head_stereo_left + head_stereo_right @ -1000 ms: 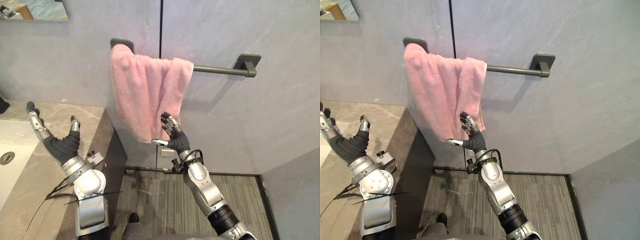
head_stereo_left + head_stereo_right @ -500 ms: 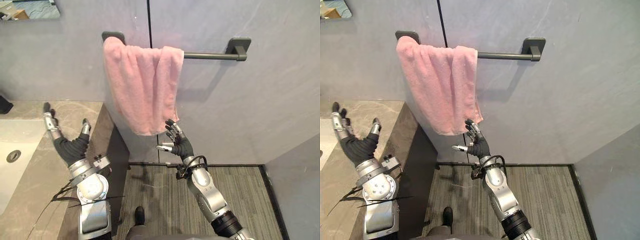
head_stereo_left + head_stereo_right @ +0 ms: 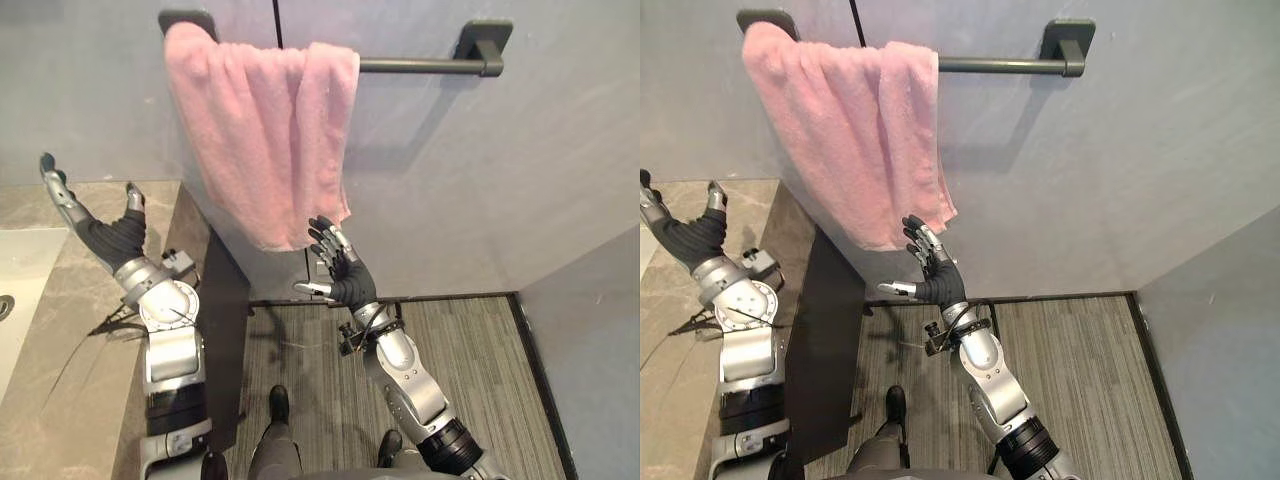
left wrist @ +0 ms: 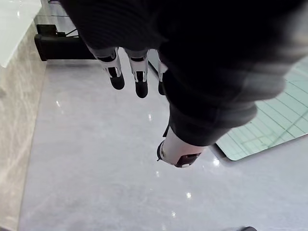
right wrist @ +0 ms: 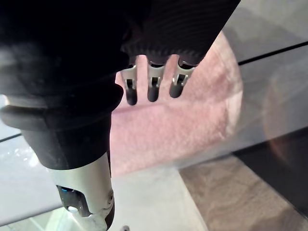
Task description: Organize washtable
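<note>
A pink towel (image 3: 262, 130) hangs over the left end of a dark wall rail (image 3: 420, 65), bunched and slanting down to the right. My right hand (image 3: 340, 272) is open just below the towel's lower right corner, fingers straight and pointing up at it, apart from the cloth. In the right wrist view its fingers (image 5: 152, 88) are spread with the towel (image 5: 192, 120) beyond them. My left hand (image 3: 100, 235) is open over the stone washtable (image 3: 60, 360), fingers straight and holding nothing. In the left wrist view my fingers (image 4: 126, 72) are straight.
A white basin (image 3: 18, 275) is set into the washtable at the far left. The washtable's dark side panel (image 3: 225, 340) drops to a striped grey floor (image 3: 480, 340). A grey wall (image 3: 500, 180) stands behind, and a mirror (image 4: 269, 125) appears in the left wrist view.
The camera has tilted, shifting the whole scene. My right hand has stayed just under the towel's lower corner, open. My left hand remains raised over the washtable.
</note>
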### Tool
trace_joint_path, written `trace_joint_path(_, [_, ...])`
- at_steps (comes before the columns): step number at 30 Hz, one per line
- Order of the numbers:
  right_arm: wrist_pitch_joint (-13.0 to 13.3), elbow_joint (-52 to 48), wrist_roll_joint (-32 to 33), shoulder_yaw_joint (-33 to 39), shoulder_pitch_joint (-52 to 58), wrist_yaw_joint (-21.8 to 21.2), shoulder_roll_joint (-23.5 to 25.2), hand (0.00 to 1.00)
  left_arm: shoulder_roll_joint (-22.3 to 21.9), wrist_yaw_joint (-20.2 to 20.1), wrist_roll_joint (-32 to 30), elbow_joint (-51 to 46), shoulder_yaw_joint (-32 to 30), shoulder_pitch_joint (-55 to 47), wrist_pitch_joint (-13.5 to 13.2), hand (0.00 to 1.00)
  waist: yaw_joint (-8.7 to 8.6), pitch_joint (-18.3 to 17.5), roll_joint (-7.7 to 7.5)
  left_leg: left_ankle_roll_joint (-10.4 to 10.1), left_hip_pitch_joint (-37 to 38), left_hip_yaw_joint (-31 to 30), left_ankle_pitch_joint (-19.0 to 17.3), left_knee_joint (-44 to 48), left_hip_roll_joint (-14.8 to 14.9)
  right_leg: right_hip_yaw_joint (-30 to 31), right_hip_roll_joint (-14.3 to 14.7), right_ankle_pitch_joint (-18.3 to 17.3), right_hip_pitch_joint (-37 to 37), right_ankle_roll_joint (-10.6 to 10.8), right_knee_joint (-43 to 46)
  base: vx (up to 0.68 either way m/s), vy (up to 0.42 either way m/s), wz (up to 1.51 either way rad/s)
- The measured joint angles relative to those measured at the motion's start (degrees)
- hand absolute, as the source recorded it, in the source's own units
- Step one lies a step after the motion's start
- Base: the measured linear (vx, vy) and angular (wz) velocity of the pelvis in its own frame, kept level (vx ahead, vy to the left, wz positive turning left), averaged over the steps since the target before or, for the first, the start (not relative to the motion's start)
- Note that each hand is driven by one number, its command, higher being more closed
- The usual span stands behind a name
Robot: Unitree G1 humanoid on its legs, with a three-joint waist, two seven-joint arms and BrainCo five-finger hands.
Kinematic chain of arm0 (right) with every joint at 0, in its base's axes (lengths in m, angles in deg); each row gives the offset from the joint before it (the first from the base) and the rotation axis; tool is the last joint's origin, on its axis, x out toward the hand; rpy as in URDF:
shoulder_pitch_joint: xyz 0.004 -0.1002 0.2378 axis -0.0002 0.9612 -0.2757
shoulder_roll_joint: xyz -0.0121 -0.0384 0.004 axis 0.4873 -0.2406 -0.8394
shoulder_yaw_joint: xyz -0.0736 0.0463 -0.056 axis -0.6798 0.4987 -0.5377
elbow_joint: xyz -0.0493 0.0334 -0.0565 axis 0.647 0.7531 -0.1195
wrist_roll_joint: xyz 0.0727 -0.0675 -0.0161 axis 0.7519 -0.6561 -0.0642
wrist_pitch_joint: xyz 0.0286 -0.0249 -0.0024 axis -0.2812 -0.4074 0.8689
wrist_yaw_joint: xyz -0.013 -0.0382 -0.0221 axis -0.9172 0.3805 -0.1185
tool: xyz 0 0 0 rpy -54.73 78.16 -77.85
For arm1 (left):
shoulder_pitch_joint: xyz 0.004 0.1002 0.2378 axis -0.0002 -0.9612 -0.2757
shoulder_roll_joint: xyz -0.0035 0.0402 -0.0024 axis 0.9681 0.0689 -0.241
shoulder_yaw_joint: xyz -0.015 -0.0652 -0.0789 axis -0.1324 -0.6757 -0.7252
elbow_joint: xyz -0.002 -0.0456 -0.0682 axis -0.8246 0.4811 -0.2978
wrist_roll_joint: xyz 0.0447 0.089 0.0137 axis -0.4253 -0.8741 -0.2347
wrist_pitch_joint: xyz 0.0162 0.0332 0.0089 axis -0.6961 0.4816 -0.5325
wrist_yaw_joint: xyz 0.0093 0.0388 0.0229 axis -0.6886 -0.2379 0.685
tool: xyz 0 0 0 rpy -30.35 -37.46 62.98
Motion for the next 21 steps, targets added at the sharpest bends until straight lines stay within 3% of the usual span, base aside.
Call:
trace_joint_path(5, [-0.1,-1.0,0.5,0.2,-0.5,0.5,0.0,0.00,1.8,-3.1,8.8,2.3,1.8,2.8,-0.1,0.00,-0.09,2.1,-0.04,0.2,-0.8,-0.7,0.8,0.0,-0.4,-0.3,-0.5,-0.7,-1.1,-0.1,1.6,-0.01,-0.005,0.07])
trace_joint_path(7, [-0.2,-1.0,0.4,0.6,-1.1,1.1,0.0,0.00,2.6,-8.1,16.5,3.1,4.0,2.8,-0.1,0.00,-0.08,2.2,0.04,0.4,-1.5,-0.9,1.0,0.0,-0.7,-0.5,-1.1,-1.3,-2.0,0.1,2.8,0.01,-0.005,0.10])
trace_joint_path(9, [-0.8,-1.0,0.4,1.1,-2.4,1.2,0.0,0.00,6.5,-14.4,25.6,3.9,8.8,2.8,-0.1,0.00,-0.03,3.0,0.00,0.5,-1.9,-0.9,1.1,0.0,-0.8,-0.5,-1.2,-1.4,-2.5,0.1,3.0,0.01,-0.003,0.02])
trace_joint_path(12, [-1.5,-1.0,0.7,1.4,-3.5,1.3,0.0,0.00,11.3,-19.7,34.3,5.9,13.8,4.4,-0.1,0.00,-0.12,3.6,0.08,0.5,-1.9,-1.0,1.1,0.0,-0.9,-0.6,-1.2,-1.4,-2.7,0.1,3.1,0.00,-0.005,-0.01])
trace_joint_path(15, [-1.5,-1.0,1.5,1.5,-3.9,1.3,-0.3,0.00,15.2,-23.0,39.9,7.3,15.9,5.8,-0.1,0.00,-0.49,4.4,0.25,0.6,-1.8,-0.9,1.1,0.0,-0.9,-0.5,-1.2,-1.4,-2.8,0.0,3.4,0.00,0.000,0.00])
trace_joint_path(21, [-1.5,-1.0,1.6,1.4,-3.7,1.2,-1.4,0.00,17.6,-23.9,42.5,8.5,16.0,7.1,-0.3,0.00,-1.29,6.3,0.31,0.8,-1.9,-0.7,1.3,0.0,-0.9,0.1,-1.5,-1.8,-3.9,-0.1,4.8,-0.01,-0.005,-0.04])
